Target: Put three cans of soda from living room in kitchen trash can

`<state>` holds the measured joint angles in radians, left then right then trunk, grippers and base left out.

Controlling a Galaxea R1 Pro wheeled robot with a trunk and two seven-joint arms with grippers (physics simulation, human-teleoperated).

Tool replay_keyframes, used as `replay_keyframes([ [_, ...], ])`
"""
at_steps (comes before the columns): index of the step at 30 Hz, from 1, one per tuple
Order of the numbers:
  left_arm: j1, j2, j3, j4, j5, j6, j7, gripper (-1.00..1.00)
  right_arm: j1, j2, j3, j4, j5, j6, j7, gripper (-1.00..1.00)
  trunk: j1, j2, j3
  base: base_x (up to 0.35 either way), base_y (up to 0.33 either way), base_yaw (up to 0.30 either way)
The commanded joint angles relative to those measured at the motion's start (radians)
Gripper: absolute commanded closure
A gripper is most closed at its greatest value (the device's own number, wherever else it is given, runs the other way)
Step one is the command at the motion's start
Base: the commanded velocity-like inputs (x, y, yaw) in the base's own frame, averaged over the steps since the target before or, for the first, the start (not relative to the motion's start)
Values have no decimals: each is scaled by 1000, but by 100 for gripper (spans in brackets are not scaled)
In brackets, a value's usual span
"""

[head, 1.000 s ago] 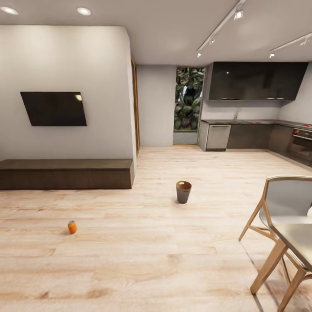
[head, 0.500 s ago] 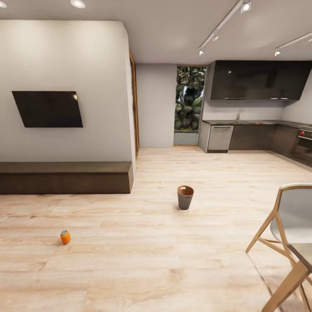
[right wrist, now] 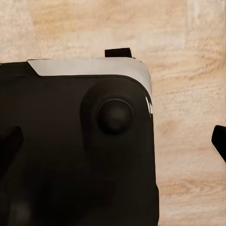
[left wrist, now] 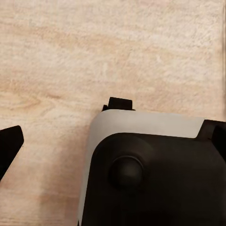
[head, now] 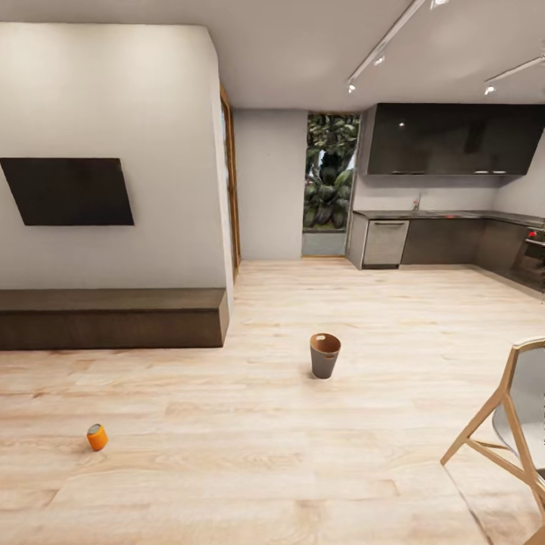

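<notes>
The left end effector [left wrist: 115, 141] shows in its wrist view as dark finger tips at the frame's two sides, one finger [left wrist: 9, 148] well apart from the other, with nothing between them but the robot's own black and white base [left wrist: 150, 174] and the wood floor [left wrist: 94, 56]; it is spread and empty. The right end effector [right wrist: 113, 141] looks the same in its wrist view, its fingers wide apart over the base and the floor, holding nothing. In the head view the trash can [head: 325, 355] stands upright on the open floor, its copper inside showing. One orange soda can [head: 97, 437] stands on the floor well apart from the trash can, nearer the robot and to its left. Beyond the trash can, on its left, a long dark bench [head: 113, 318] runs under the wall TV [head: 68, 191]. Far behind the trash can, on its right, is the kitchen [head: 446, 227] with dark cabinets. A wooden chair [head: 515, 424] stands near the robot, right of the trash can.
</notes>
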<state>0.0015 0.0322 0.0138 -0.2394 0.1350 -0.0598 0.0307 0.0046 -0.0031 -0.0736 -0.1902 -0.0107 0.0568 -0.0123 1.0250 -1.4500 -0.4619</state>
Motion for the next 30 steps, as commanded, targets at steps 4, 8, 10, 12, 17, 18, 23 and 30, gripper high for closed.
replay_keyframes([
  [4,0,0,0,0,0,0,0,-100,0,0,0,0,0,0,0,-100,0,0,0,337,0,-210],
  [8,0,0,0,0,0,0,0,-100,0,0,0,0,0,0,0,-100,0,0,0,337,0,-234],
  [10,0,0,0,-1,0,0,0,-100,0,0,0,0,0,0,0,-100,0,0,0,337,0,-231],
  [12,0,0,0,-1,0,0,0,-100,0,0,0,0,0,0,0,-100,0,0,0,337,0,-198],
  [17,0,0,0,-1,0,0,0,-100,0,0,0,0,0,0,0,-100,0,0,0,337,0,-89],
  [18,0,0,0,-1,0,0,0,-100,0,0,0,0,0,0,0,-100,0,0,0,337,0,-22],
  [23,0,0,0,-1,0,0,0,-100,0,0,0,0,0,0,0,-100,0,0,0,337,0,-9],
  [30,0,0,0,0,0,0,0,-100,0,0,1,0,1,1,0,-100,0,0,0,337,0,-1],
])
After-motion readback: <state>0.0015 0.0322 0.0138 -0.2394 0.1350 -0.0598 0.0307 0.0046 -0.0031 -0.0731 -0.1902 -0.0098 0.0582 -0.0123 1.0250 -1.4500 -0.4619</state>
